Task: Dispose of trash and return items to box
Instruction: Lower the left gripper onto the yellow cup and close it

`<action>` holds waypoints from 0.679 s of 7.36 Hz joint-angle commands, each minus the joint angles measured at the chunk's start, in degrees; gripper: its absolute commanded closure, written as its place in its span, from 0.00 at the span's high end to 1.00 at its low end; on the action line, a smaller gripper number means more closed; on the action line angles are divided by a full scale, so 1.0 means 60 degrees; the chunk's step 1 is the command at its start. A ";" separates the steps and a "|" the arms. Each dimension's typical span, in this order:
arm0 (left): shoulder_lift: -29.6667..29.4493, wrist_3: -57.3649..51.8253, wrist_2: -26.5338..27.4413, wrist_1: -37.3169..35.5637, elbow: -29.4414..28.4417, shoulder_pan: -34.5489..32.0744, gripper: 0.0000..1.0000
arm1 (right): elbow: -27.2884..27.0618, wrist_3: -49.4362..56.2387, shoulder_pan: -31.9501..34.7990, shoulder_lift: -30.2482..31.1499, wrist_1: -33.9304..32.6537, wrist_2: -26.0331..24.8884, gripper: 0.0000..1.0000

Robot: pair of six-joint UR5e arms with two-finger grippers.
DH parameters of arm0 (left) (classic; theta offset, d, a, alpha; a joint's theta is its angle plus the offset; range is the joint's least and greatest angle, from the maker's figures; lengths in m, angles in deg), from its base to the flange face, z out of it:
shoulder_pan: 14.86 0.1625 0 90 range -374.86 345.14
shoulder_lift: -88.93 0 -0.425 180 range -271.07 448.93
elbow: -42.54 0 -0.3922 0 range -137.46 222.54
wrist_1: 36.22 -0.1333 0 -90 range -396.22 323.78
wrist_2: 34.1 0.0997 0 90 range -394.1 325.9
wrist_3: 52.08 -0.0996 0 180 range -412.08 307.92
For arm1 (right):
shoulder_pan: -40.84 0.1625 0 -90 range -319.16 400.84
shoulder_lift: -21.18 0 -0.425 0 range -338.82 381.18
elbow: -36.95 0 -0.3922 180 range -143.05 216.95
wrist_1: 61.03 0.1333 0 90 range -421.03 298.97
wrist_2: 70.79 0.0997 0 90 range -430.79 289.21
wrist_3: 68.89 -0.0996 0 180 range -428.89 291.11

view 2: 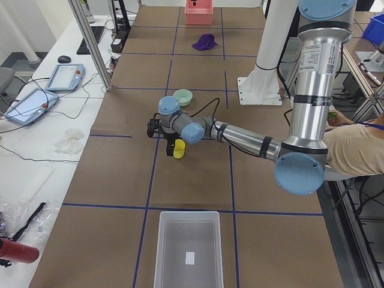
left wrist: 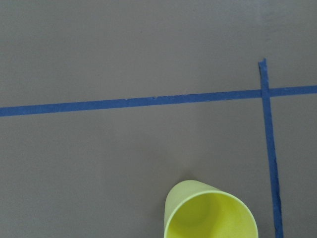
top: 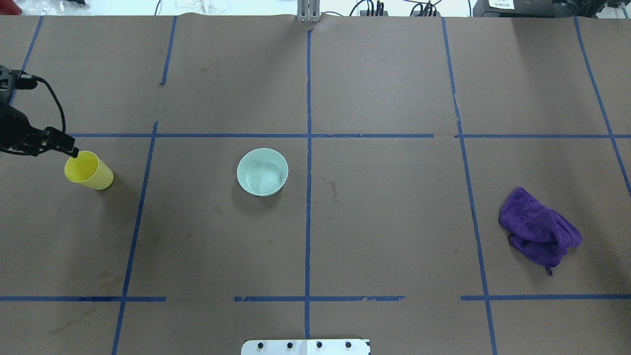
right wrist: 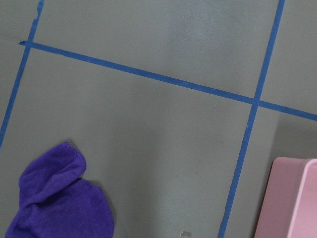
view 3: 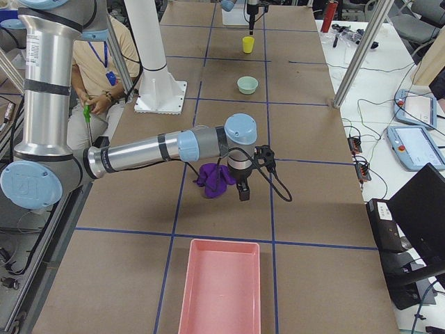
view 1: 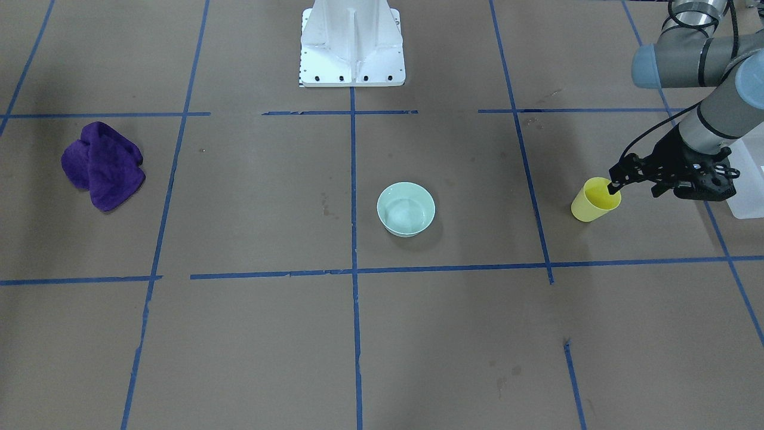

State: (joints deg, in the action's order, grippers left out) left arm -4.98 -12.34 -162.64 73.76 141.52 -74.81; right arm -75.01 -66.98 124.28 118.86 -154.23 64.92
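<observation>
The yellow cup stands on the brown table near the robot's left end; it also shows in the overhead view and low in the left wrist view. My left gripper reaches in level from the side and is open at the cup's rim, one finger inside the mouth. The translucent white box is at the table's left end, and its corner shows behind the gripper. My right gripper hangs beside a purple cloth; it is open.
A pale green bowl sits near the table's middle. The purple cloth lies toward the right end. A pink bin stands at the right end. The white pedestal base is at the robot's side.
</observation>
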 commanded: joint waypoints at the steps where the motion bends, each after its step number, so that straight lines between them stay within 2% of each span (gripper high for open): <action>1: -0.0037 0.0013 0.0051 0.0010 -0.0338 0.0117 0.99 | 0.0042 0.0020 -0.0005 0.0038 0.0222 -0.0074 1.00; 4: -0.0067 -0.0002 0.0051 0.0025 -0.0513 0.0614 0.96 | 0.0056 -0.0024 -0.0005 0.0038 0.0195 0.0013 1.00; 5: -0.0197 -0.0046 0.0051 0.0039 -0.0689 0.0688 0.90 | 0.0042 -0.0111 -0.0005 0.0053 0.0209 0.0028 1.00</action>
State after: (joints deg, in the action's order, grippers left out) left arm -5.53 -12.30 -162.33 73.89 138.48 -71.45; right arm -74.72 -67.17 124.25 119.11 -153.01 64.91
